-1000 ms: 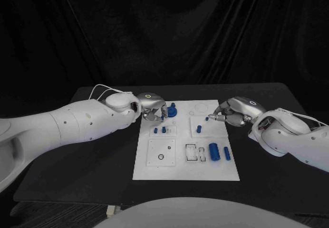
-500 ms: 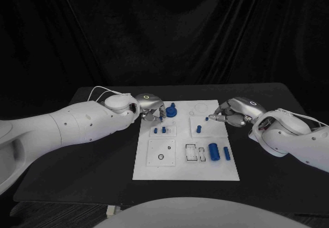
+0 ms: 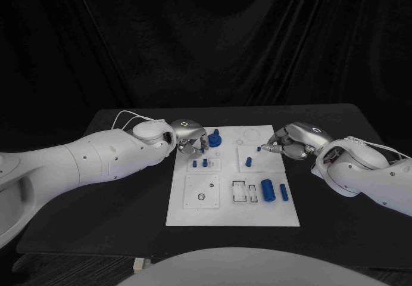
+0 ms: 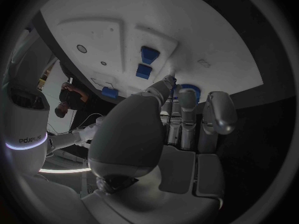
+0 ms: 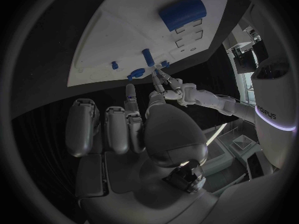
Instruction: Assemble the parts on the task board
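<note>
The white task board lies mid-table. At its far left corner stands a round blue part with a peg on top. My left hand is right beside it with fingers curled down; the round blue part sits behind the fingertips, and whether they grip it is unclear. My right hand hovers at the board's far right edge, fingers drawn together, close to a small blue peg. I cannot tell whether it pinches anything. The same hand points over the board.
Two short blue pegs stand in a left square and two pegs in the right square. A blue cylinder and a slim blue bar lie near empty slots. A small ring rests on the near-left plate.
My left hand's fingers have shifted slightly at the round blue part. The right hand and the board's parts stay where they were.
</note>
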`<control>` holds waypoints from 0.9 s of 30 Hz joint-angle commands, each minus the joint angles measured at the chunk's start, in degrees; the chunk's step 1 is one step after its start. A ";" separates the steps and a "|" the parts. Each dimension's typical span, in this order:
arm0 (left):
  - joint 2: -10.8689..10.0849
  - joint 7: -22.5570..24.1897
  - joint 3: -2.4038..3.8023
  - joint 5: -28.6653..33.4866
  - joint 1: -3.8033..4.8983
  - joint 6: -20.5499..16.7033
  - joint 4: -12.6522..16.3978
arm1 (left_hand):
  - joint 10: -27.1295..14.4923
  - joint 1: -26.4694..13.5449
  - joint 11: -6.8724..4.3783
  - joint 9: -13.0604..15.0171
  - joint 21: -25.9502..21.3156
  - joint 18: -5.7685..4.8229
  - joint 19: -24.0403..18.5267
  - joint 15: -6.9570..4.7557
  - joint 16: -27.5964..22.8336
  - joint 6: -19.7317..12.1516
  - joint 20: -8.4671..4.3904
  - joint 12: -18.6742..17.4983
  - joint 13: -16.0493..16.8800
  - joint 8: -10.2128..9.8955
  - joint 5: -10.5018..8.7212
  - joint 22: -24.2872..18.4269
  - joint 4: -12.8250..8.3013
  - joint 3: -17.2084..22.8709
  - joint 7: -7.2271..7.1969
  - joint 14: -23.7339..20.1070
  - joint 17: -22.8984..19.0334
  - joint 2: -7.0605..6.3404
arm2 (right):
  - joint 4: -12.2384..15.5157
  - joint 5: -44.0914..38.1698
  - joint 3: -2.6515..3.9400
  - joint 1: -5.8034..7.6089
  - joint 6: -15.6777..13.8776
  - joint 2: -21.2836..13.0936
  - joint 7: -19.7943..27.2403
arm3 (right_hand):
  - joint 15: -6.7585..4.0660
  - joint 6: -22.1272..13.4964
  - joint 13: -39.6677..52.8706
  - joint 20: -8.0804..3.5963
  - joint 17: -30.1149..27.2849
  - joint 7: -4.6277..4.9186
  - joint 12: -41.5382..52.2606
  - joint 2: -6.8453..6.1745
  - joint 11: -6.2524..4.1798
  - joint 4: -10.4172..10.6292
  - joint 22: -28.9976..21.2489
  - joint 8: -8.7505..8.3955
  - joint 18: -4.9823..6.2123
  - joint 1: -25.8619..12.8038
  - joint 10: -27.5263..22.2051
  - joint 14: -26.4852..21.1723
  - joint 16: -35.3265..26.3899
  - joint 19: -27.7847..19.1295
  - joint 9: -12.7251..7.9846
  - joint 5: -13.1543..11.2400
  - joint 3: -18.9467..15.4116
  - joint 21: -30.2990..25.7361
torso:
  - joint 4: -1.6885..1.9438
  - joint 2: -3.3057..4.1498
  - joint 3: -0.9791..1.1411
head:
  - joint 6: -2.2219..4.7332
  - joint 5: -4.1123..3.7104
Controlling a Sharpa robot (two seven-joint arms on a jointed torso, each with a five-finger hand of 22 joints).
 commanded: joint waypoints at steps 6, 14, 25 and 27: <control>0.29 0.08 0.07 0.02 -0.31 1.23 -0.28 | 0.45 -0.01 -0.08 -0.04 -0.55 0.13 -0.56 0.12 -0.48 0.23 -0.04 -0.12 0.10 0.26 0.39 8.39 0.11 -0.01 -0.03 -0.61 -0.41 -0.29 | 0.13 -0.07 0.03 -0.14 0.56 -0.07 -1.33 | 0.22 0.45 14.89 0.24 0.02 0.07 -0.12 0.02 -0.35 -0.07 10.17 0.09 0.90 0.49 6.11 2.41 -0.20 0.98 0.06 0.18 -0.23 -0.24 | 0.00 -0.01 0.02 | 0.01 -0.05; 0.49 -0.04 0.07 0.02 -0.53 1.59 -0.59 | 0.42 -0.02 -0.08 -0.05 -0.69 0.16 -0.64 0.12 -0.56 0.19 -0.03 -0.16 0.10 0.24 0.39 8.35 0.12 -0.01 -0.05 -0.71 -0.51 -0.29 | 0.14 -0.07 0.03 -0.16 0.77 -0.06 -1.46 | 0.21 0.47 14.89 0.23 -0.04 0.07 -0.12 0.08 -0.35 -0.04 10.18 0.07 0.89 0.46 6.11 2.41 -0.23 0.99 0.06 0.11 -0.24 -0.22 | 0.01 -0.01 0.02 | 0.01 0.03; 0.61 -0.17 0.07 0.02 -0.80 1.94 -0.86 | 0.23 0.04 -0.10 -0.07 -0.80 0.17 -0.72 0.12 -0.71 0.22 -0.03 -0.33 0.08 0.25 0.42 8.33 0.07 0.01 -0.12 -0.95 -0.70 -0.35 | 0.10 -0.07 0.03 -0.17 0.91 0.00 -1.51 | 0.21 0.47 14.89 0.23 -0.04 0.07 -0.12 0.08 -0.35 -0.04 10.18 0.07 0.89 0.46 6.11 2.41 -0.23 0.99 0.06 0.11 -0.24 -0.22 | 0.00 -0.01 0.02 | 0.01 0.04; 0.66 -0.16 0.07 0.02 -0.88 1.90 -0.96 | -0.26 -0.18 -0.12 -0.16 -1.06 0.21 -0.89 0.10 -0.83 -0.04 0.00 -0.70 0.01 0.10 0.41 8.27 0.19 -0.10 -0.28 -1.20 -0.87 -0.56 | 0.09 -0.07 0.03 -0.17 0.91 0.01 -1.51 | 0.21 0.47 14.89 0.23 -0.04 0.07 -0.12 0.08 -0.35 -0.04 10.18 0.07 0.89 0.46 6.11 2.41 -0.23 0.99 0.06 0.11 -0.24 -0.22 | 0.00 -0.01 0.02 | 0.01 0.07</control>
